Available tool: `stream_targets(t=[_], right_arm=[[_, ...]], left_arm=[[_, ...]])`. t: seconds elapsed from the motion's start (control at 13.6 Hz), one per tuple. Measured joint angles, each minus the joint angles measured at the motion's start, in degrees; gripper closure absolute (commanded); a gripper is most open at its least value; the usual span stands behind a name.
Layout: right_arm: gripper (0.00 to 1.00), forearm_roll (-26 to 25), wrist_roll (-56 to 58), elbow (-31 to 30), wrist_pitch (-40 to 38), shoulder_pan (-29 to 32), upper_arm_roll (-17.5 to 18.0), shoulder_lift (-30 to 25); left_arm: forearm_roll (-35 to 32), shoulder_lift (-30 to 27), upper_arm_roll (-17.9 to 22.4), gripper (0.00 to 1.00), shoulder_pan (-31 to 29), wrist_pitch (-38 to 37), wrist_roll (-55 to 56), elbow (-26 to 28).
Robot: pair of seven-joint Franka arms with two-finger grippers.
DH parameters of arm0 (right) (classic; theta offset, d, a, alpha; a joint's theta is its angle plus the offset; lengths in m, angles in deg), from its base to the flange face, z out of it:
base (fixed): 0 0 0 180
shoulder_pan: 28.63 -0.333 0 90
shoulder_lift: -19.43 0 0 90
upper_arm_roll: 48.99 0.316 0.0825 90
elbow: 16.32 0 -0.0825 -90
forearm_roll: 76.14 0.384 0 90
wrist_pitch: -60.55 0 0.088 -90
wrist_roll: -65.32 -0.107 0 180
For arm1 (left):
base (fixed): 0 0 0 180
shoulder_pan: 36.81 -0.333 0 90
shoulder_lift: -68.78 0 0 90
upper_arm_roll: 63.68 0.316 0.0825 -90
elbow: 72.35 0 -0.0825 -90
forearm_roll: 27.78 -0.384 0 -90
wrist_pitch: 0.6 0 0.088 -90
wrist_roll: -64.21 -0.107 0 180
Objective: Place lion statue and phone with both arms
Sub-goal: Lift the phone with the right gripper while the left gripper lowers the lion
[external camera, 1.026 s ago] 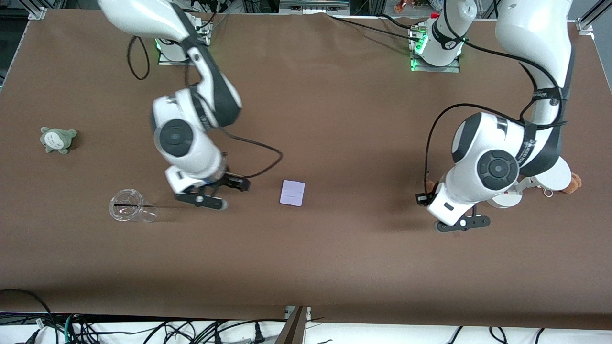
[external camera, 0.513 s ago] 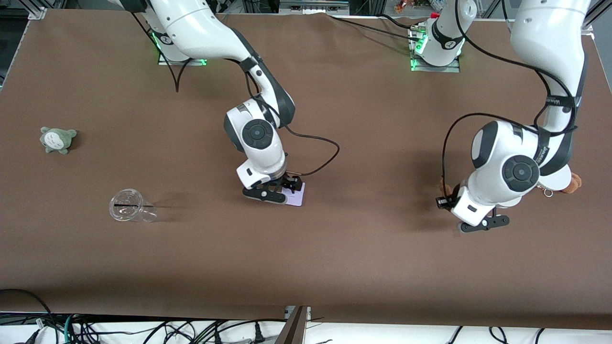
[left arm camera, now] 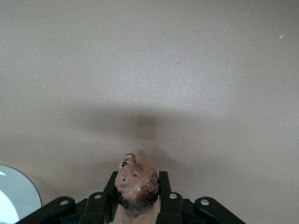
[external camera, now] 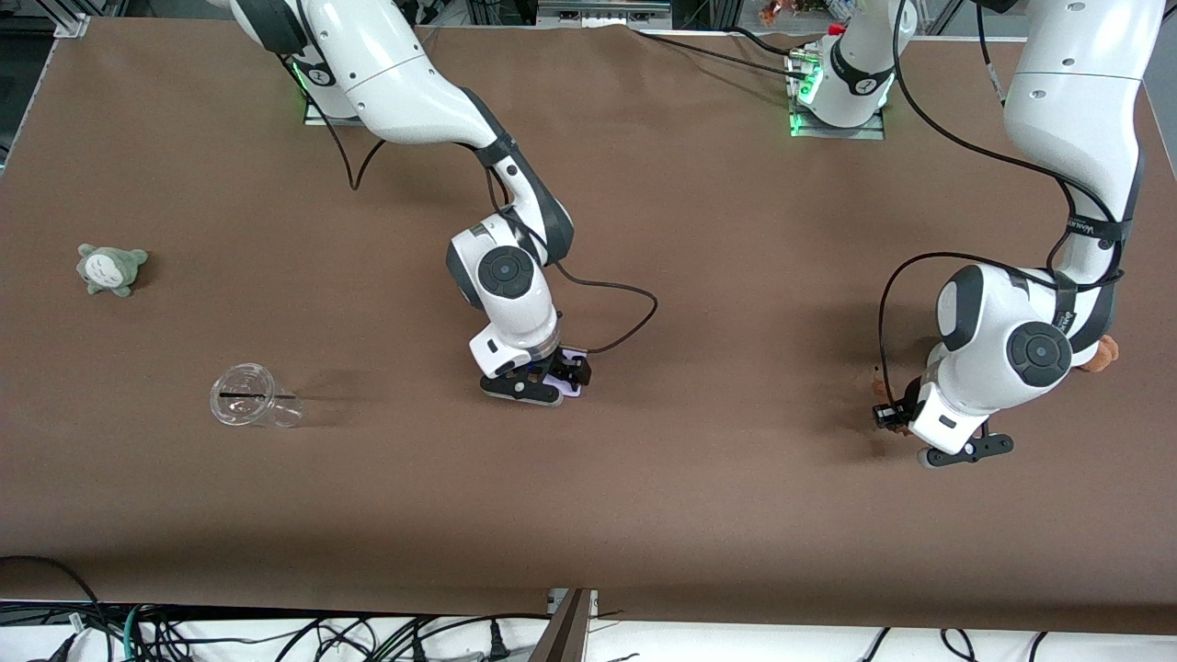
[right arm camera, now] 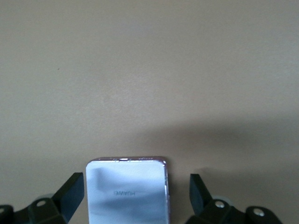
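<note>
Two arms work over one brown table (external camera: 699,515). We see the right gripper (external camera: 542,379) low over the phone (external camera: 563,386), which lies flat near the middle of the table and is largely hidden under the gripper in the front view. In the right wrist view the phone (right arm camera: 127,191) lies between the spread fingers (right arm camera: 70,192), a clear gap on each side, so nothing is grasped. We see the left gripper (external camera: 956,441) near the left arm's end of the table, clenched on the lion statue (left arm camera: 136,185), whose face pokes out between the two fingers (left arm camera: 163,186). Toward the right arm's end we note a clear cup (external camera: 250,397) standing upright and, farther from the front camera, a grey-green plush (external camera: 110,268). An orange-brown plush (external camera: 1103,353) peeks out beside the left arm.
</note>
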State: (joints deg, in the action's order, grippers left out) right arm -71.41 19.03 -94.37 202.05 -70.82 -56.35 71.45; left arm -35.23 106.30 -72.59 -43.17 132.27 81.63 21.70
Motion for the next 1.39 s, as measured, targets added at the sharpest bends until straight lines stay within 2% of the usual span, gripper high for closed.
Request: stream_targets(t=[0.59, 0.66, 0.73, 0.81, 0.88, 0.95, 1.03, 1.1, 1.17, 1.39], right_arm=[[0.02, 0.0, -0.2, 2.1, 0.0, -1.5, -0.1, 2.1], [0.16, 0.0, -0.2, 2.4, 0.0, -1.5, -0.2, 2.4], [0.17, 0.0, -0.2, 2.5, 0.0, -1.5, -0.2, 2.7], [0.17, 0.0, -0.2, 2.6, 0.0, -1.5, -0.2, 3.0], [0.17, 0.0, -0.2, 2.6, 0.1, -1.6, -0.2, 3.1], [0.17, 0.0, -0.2, 2.7, 0.1, -1.6, -0.2, 3.1], [0.2, 0.0, -0.2, 2.8, 0.1, -1.6, -0.2, 3.1], [0.4, 0.0, -0.2, 2.8, 0.1, -1.7, -0.2, 3.1], [0.51, 0.0, -0.2, 2.8, 0.1, -1.7, -0.2, 3.1], [0.51, 0.0, -0.2, 2.9, -0.1, -1.6, -0.4, 3.2]], left_arm=[[-0.1, 2.5, -0.2, 1.0, -0.6, 2.7, -2.3, 0.0], [-0.1, 2.6, -0.2, 0.93, -0.6, 2.7, -2.3, 0.0], [-0.1, 2.7, -0.2, 0.87, -0.6, 2.7, -2.4, 0.0], [-0.1, 2.8, -0.2, 0.71, -0.5, 2.7, -2.4, 0.0], [-0.1, 2.9, -0.2, 0.51, -0.5, 2.7, -2.4, 0.0], [-0.1, 2.9, -0.3, 0.4, -0.4, 2.7, -2.4, 0.0], [-0.1, 2.9, -0.3, 0.23, -0.3, 2.7, -2.4, 0.0], [-0.1, 2.9, -0.3, 0.1, -0.3, 2.7, -2.4, 0.0], [-0.1, 2.9, -0.4, 0.0, -0.3, 2.7, -2.8, 0.0], [-0.1, 2.9, -0.4, 0.0, -0.3, 2.7, -3.1, -0.1]])
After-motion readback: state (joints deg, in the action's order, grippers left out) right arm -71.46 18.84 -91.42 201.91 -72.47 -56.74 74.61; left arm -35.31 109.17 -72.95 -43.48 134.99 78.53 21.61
